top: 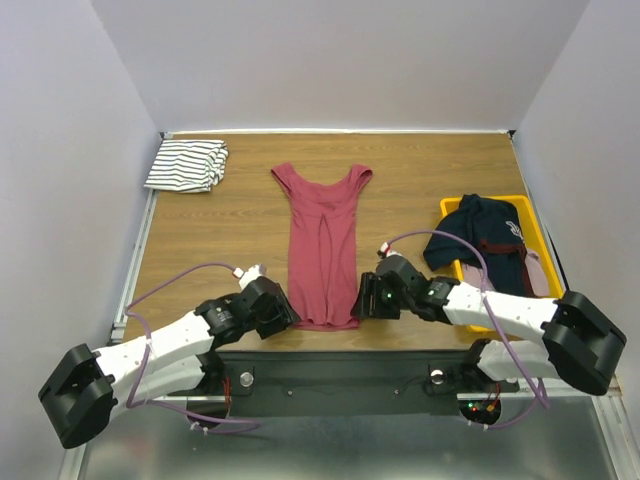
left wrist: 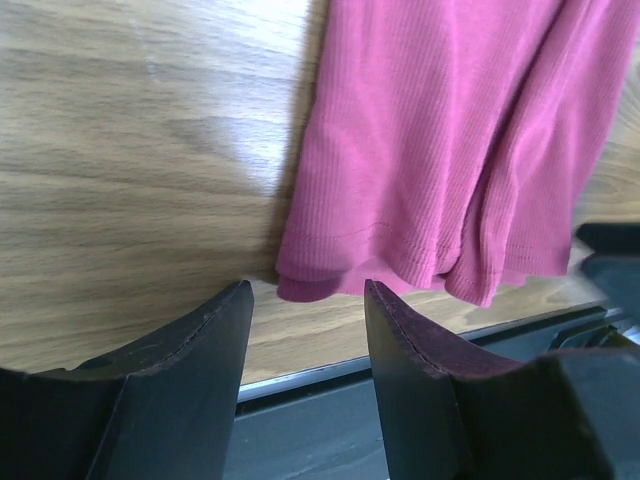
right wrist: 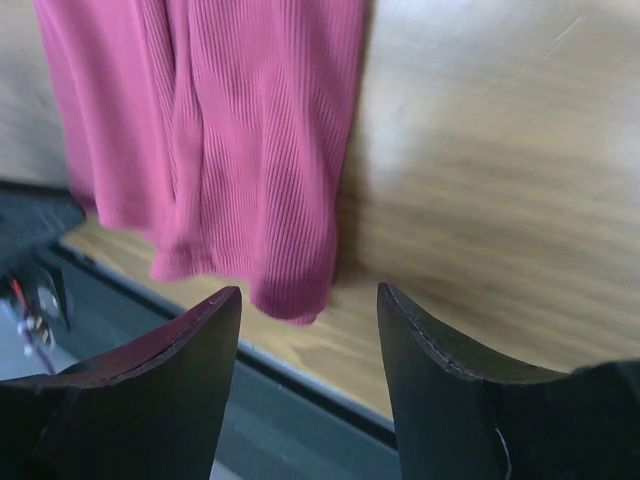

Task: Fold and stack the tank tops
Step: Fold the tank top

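No writing I can actually read. There's just a pale print on the crumpled navy garment (top: 480, 230), and it's too small to make out. The left pincer (left wrist: 305, 292) has its two black wedge-shaped fingers apart with nothing between them. One hem corner of the dark red ribbed cloth tank top (top: 322, 235) sits just past its tips on the wood-grain tabletop (top: 220, 230). Same deal for the right pincer (right wrist: 309, 290): spread, gripping nothing, the other hem corner just beyond it. The hem's wavy, with a stitched seam. The red top runs flat away from both pincers, straps at the far end. Way past the left pincer and off to its left, the white tank top with thin dark stripes (top: 187, 165) lies folded. To the right of the right pincer, a yellow plastic tray (top: 490, 200) holds that navy heap.
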You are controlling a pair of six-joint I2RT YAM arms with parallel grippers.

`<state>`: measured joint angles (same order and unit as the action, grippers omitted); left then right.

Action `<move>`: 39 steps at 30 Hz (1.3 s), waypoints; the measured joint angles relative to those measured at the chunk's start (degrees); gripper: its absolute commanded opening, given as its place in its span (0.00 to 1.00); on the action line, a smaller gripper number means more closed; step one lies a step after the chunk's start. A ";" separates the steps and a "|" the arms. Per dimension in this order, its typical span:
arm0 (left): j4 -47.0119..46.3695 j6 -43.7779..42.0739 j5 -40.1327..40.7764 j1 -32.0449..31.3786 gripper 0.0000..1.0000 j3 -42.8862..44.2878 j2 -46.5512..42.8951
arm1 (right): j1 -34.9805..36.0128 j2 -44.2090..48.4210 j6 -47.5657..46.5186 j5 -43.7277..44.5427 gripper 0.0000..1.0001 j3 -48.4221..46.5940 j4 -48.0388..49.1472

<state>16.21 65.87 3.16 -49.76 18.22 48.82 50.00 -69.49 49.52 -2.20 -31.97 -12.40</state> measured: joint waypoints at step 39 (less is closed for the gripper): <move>0.79 4.28 -2.51 -4.22 0.00 -0.04 2.73 | 8.35 1.18 8.68 7.89 0.01 4.87 -1.25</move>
<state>16.99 70.15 0.64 -53.98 18.17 51.55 58.35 -68.31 58.19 5.69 -27.09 -13.65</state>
